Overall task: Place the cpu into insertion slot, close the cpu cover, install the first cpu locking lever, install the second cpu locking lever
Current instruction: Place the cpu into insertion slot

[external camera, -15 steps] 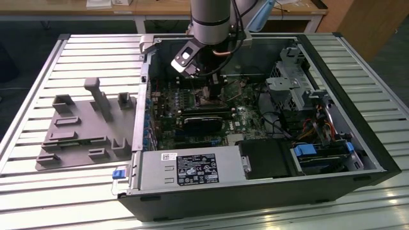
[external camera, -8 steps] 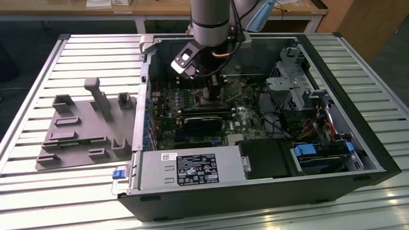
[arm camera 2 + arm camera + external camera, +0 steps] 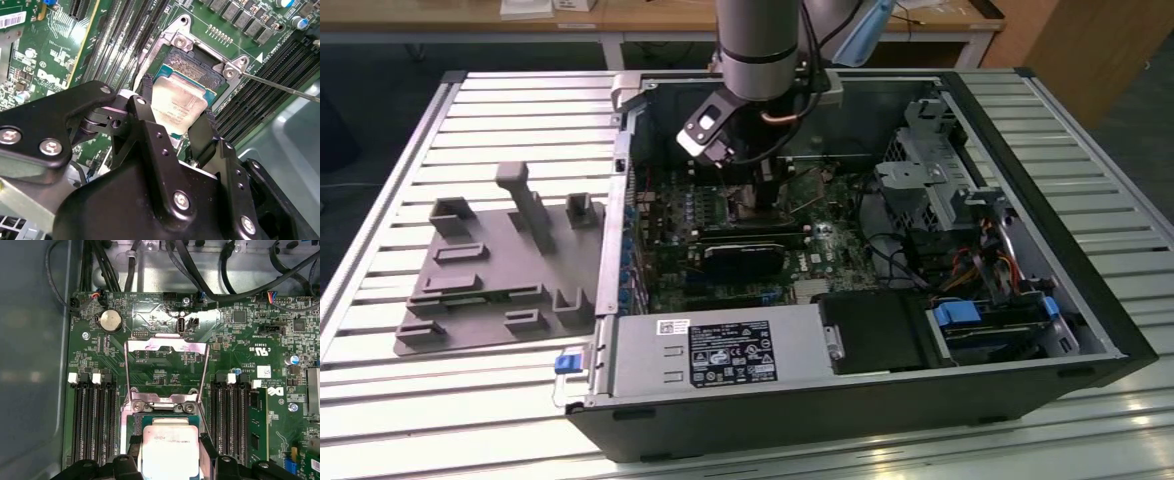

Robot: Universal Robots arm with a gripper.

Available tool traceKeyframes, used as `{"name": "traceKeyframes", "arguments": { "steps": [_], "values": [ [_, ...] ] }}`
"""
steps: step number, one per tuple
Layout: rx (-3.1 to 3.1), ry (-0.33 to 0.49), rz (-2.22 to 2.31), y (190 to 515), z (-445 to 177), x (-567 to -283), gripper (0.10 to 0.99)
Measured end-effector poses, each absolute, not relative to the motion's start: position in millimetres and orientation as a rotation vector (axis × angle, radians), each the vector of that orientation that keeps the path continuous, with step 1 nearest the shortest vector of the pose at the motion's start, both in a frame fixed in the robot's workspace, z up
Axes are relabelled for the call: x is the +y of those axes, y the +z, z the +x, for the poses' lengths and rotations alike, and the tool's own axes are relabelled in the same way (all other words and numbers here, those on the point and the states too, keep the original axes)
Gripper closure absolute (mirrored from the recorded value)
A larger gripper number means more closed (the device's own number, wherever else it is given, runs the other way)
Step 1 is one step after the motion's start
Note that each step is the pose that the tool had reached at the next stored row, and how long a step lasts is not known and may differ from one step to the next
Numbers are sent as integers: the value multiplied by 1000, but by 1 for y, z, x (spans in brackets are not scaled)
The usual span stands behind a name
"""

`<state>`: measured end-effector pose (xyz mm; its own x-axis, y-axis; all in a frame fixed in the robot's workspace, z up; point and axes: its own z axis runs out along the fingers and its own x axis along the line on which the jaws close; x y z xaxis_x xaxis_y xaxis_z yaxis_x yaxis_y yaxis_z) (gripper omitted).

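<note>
My gripper (image 3: 177, 107) is shut on the cpu (image 3: 181, 102), a pale silver square chip held by its two opposite edges between black fingers (image 3: 205, 131). The chip hangs tilted just above the insertion slot (image 3: 194, 66), whose dark pin field with a silvery rim shows past the chip's far edge. In the first wrist view the cpu (image 3: 169, 450) sits between the fingers of the gripper (image 3: 168, 452), and the cpu cover (image 3: 167, 346), a thin silvery frame, stands swung open beyond the socket. In the exterior view the gripper (image 3: 754, 200) reaches down into the open computer case.
Long black memory slots (image 3: 95, 420) flank the socket on both sides. A thin metal lever rod (image 3: 280, 86) sticks out beside the socket. Black cables (image 3: 210, 285) run along the case wall. A black block (image 3: 744, 258) lies near the socket. A grey fixture plate (image 3: 494, 270) lies at the exterior view's left.
</note>
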<state>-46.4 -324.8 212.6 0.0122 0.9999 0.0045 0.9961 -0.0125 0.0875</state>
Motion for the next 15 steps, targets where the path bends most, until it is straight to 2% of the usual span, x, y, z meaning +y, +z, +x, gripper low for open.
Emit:
{"name": "traceKeyframes", "arguments": {
  "steps": [15],
  "values": [
    [2133,99,2222,201,-49,-319,553]
  ]
}}
